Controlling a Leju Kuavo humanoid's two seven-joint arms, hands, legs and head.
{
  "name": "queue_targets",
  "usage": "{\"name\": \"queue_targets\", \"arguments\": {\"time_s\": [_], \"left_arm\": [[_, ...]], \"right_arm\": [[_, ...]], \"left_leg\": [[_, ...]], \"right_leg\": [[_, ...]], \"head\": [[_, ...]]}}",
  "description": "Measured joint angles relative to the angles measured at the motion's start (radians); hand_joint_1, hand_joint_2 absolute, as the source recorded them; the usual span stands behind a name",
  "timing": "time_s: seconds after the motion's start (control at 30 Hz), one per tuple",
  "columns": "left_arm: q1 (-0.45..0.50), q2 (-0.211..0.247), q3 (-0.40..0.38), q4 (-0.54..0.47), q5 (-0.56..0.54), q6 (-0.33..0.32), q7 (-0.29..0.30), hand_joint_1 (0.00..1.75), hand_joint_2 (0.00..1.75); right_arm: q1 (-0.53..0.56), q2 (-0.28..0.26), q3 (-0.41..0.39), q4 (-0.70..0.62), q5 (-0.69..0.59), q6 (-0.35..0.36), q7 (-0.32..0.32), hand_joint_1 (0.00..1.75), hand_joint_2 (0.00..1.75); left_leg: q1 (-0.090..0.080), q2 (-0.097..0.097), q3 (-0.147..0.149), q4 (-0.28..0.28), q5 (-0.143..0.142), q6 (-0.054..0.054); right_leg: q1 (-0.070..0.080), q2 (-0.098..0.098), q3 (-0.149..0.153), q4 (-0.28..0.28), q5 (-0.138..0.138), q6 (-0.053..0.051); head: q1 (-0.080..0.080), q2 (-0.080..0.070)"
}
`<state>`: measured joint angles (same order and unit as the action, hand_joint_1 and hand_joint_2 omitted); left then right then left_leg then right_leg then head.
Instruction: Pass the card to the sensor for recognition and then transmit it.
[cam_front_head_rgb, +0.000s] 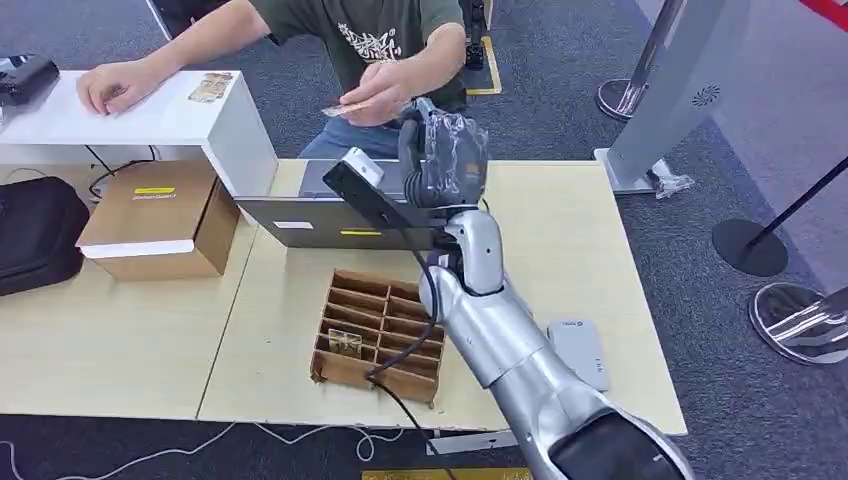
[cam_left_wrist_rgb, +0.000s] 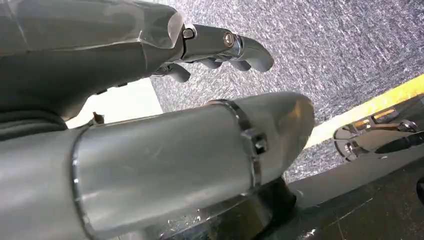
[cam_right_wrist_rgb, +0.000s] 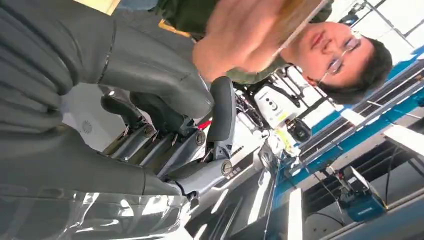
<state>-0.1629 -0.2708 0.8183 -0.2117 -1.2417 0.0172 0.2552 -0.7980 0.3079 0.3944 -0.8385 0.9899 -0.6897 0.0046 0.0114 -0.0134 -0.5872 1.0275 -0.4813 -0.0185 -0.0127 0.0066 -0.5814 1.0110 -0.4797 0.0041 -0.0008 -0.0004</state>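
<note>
One card (cam_front_head_rgb: 350, 107): pinched in a person's hand (cam_front_head_rgb: 385, 92), in the air beyond the far table (cam_front_head_rgb: 560, 215) edge, just beside the right hand; its edge also seen in the right wrist view (cam_right_wrist_rgb: 295, 15)
Right hand (cam_front_head_rgb: 445, 150): raised at the end of the silver arm over the far side of the table, palm toward the person, touching no card
Right fingers (cam_right_wrist_rgb: 220, 107): closed, thumb tip against the bent index finger, gripping nothing
Left hand (cam_left_wrist_rgb: 150, 45): hanging over grey carpet
Left fingers (cam_left_wrist_rgb: 245, 47): stretched out with tips curled, away from the thumb, nothing in them
Tray (cam_front_head_rgb: 380, 335): wooden, divided into slots, on the table near the front; one small card (cam_front_head_rgb: 345, 343) lies in a front left slot
Grey device (cam_front_head_rgb: 578, 352): flat on the table, right of the arm, well apart from the tray
Laptop (cam_front_head_rgb: 320, 215): grey, on the table behind the tray
White stand (cam_front_head_rgb: 150, 115): left of the laptop; person's other hand (cam_front_head_rgb: 115, 88) rests on it, another card (cam_front_head_rgb: 210, 87) lies on top
Carton (cam_front_head_rgb: 160, 215): beside the stand, left table
Black bag (cam_front_head_rgb: 35, 230): at the left edge
</note>
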Motion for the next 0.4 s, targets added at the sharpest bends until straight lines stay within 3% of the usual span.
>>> {"name": "queue_targets", "arguments": {"time_s": [0.03,0.07,0.4], "left_arm": [[-0.001,0.000,-0.002,0.000,0.000,-0.001,0.000,0.00,0.00],[-0.001,0.000,-0.005,0.000,-0.001,-0.003,0.001,0.00,0.00],[-0.003,0.001,-0.019,0.000,-0.002,-0.006,0.008,0.00,0.00]], "right_arm": [[0.000,0.000,-0.005,0.003,0.002,0.000,0.000,0.63,1.75],[0.000,0.000,-0.012,0.007,0.005,0.000,0.000,0.00,1.75],[0.000,0.000,-0.041,0.035,0.036,0.005,0.001,0.00,1.75]], "left_leg": [[0.000,0.000,0.000,0.000,0.000,0.000],[0.000,0.000,0.000,0.000,0.000,0.000],[0.000,0.000,0.000,0.000,0.000,0.000]], "right_leg": [[0.000,0.000,0.000,0.000,0.000,0.000],[0.000,0.000,0.000,0.000,0.000,0.000],[0.000,0.000,0.000,0.000,0.000,0.000]], "head": [[0.000,0.000],[0.000,0.000],[0.000,0.000]]}}
